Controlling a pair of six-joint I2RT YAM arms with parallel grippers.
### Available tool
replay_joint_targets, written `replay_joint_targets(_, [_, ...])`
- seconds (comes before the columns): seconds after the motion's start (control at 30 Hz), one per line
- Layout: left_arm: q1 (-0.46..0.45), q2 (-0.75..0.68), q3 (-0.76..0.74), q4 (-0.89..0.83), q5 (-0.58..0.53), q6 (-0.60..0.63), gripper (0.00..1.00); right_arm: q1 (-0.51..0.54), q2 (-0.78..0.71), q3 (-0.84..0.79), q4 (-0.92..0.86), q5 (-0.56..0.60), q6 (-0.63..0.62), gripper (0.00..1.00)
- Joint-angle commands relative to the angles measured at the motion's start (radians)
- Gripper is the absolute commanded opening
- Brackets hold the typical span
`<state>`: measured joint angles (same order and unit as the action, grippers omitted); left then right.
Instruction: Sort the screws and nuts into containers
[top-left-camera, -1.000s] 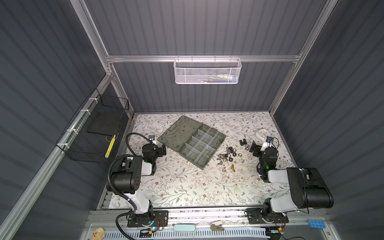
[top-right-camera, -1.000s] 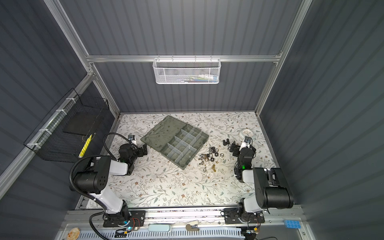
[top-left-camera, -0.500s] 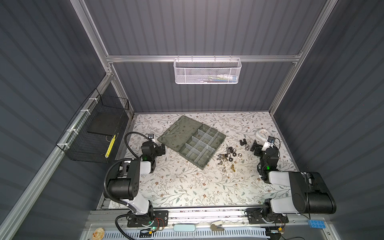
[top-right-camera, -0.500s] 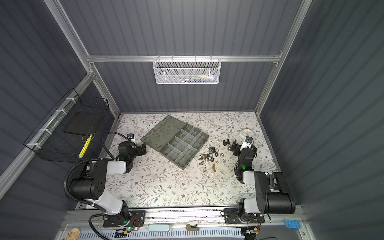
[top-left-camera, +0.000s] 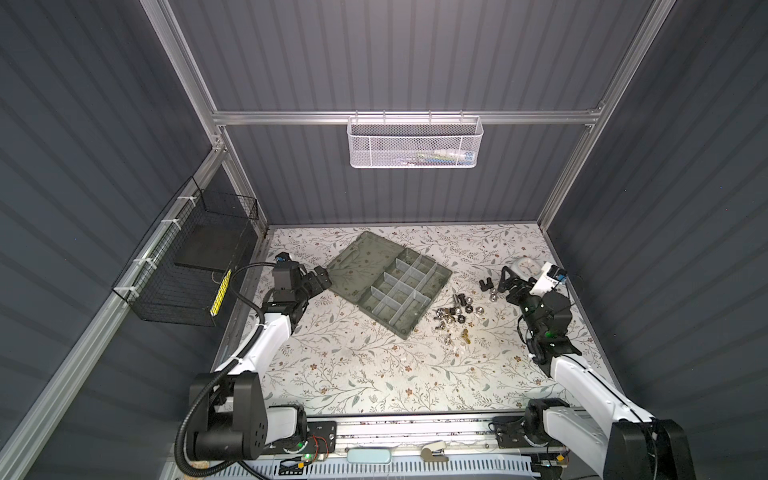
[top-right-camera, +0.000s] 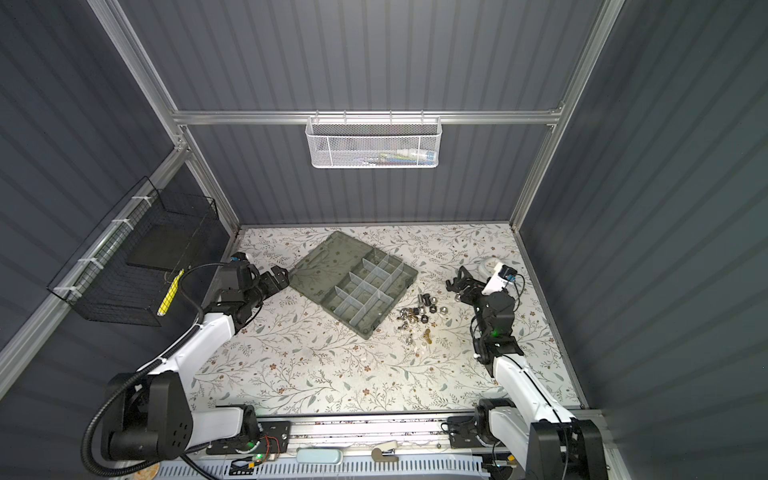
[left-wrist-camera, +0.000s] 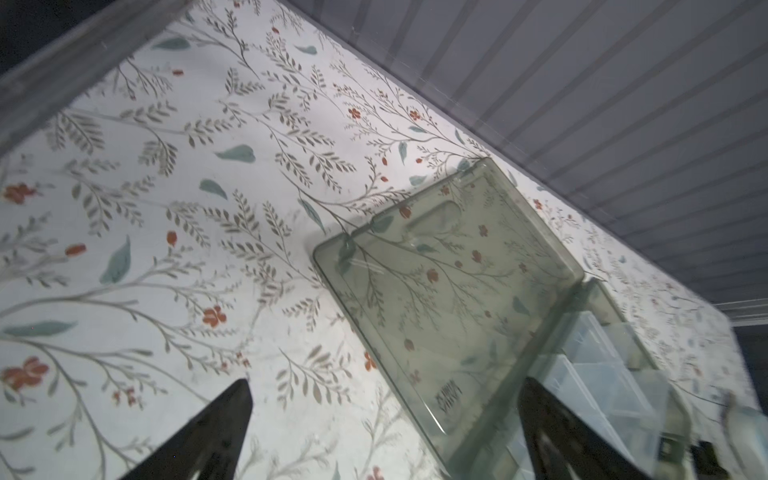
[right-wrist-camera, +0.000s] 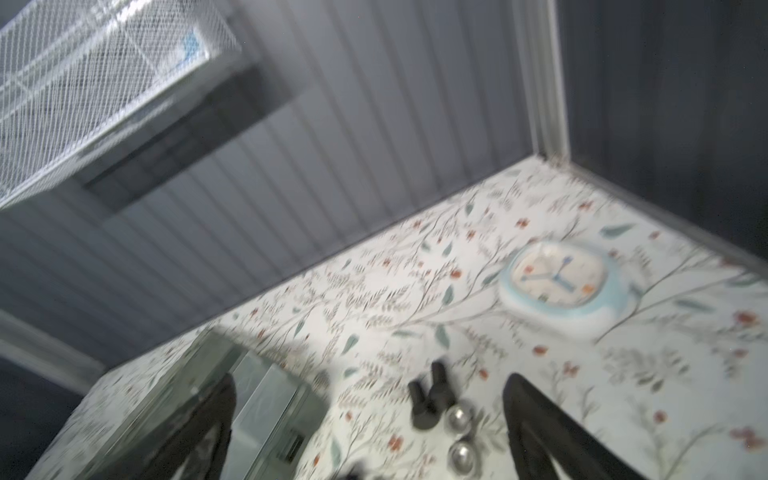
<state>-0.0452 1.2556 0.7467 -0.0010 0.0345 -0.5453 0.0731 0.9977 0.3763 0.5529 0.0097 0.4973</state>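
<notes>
The organiser box (top-left-camera: 440, 273) lies open on the floral table (top-left-camera: 353, 374), turned at an angle, with its lid (top-left-camera: 365, 259) flat toward the left and its compartments (top-left-camera: 399, 297) toward the right. Just off the compartments' right edge, loose on the table, sits a heap of screws (top-left-camera: 456, 298) and nuts (top-left-camera: 478, 310) — black, silver and a few brass-coloured. 2 black screws (right-wrist-camera: 428, 399) lie apart from the heap, nearer the clock (top-left-camera: 524, 264), with 2 round silver pieces (right-wrist-camera: 459, 415) beside them; the right wrist view is blurred, so their kind is unclear.

The left gripper (top-left-camera: 322, 276) hangs well above the table by the lid's left corner, its fingers (left-wrist-camera: 224, 415) spread wide and empty. In its wrist view the lid's near edge shows between the 2 fingers. The right gripper (top-left-camera: 508, 282) is high over the table just right of the black screws — fingers (right-wrist-camera: 532, 415) fully apart, holding nothing
</notes>
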Motion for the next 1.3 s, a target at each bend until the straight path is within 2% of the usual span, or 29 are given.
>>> replay_joint_targets(0.0, [-0.007, -0.094, -0.074, -0.029, 0.11, -0.142, 1.0, 0.137, 0.019, 0.077, -0.242, -0.045, 0.076, 0.99])
replay_joint_targets(0.07, [-0.011, -0.129, -0.101, -0.031, 0.146, -0.152, 1.0, 0.219, 0.061, 0.104, -0.296, -0.017, 0.091, 0.99])
replay_joint_targets(0.23, [-0.022, -0.138, -0.145, -0.019, 0.244, -0.168, 1.0, 0.337, 0.256, 0.234, -0.399, -0.033, 0.122, 0.99])
replay_joint_targets(0.4, [-0.06, -0.106, -0.153, -0.019, 0.336, -0.184, 1.0, 0.369, 0.432, 0.376, -0.471, -0.082, 0.108, 0.99])
replay_joint_targets(0.57, [-0.171, -0.083, -0.111, -0.051, 0.262, -0.154, 1.0, 0.371, 0.559, 0.454, -0.455, -0.127, 0.127, 0.99])
replay_joint_targets(0.73, [-0.229, -0.02, -0.067, -0.062, 0.254, -0.156, 1.0, 0.37, 0.668, 0.534, -0.435, -0.183, 0.134, 0.99])
replay_joint_targets(1.27, [-0.267, 0.042, -0.062, -0.068, 0.195, -0.139, 1.0, 0.368, 0.96, 0.859, -0.456, -0.234, 0.09, 0.99])
